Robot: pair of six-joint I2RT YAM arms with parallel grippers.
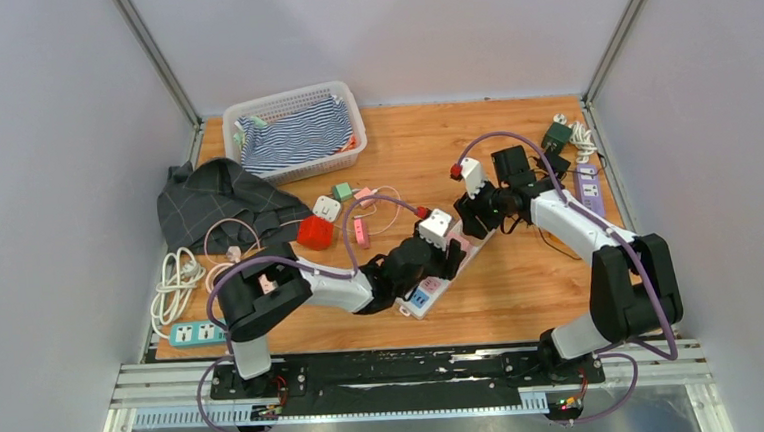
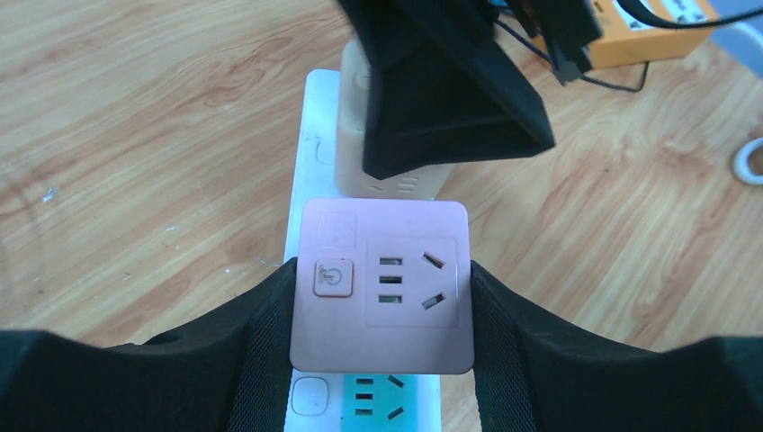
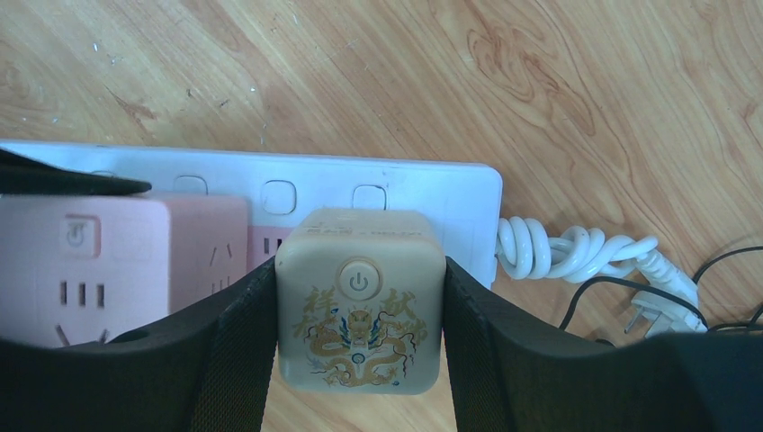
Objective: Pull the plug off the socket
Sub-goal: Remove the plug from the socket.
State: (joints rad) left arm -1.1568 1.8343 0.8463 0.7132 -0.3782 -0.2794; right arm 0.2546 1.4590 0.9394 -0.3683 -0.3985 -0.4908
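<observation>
Two cube plugs gripped, neither drawn yet

Both sit in the white power strip (image 3: 409, 193) lying flat on the wood-grain table (image 3: 585, 81). The left gripper (image 2: 382, 310) pinches the matt pink cube plug (image 2: 382, 270) by its flat sides. The right gripper (image 3: 360, 346) pinches the glossy, round-cornered beige cube plug (image 3: 360, 297), which bears a gold dragon print. The step appears to be securing the hold. Extraction calls for a straight pull off the strip's face, with one arm bracing. Smooth plastic may slip.

Overhead – wrist views share power strip (image 3: 387, 193).
</observation>
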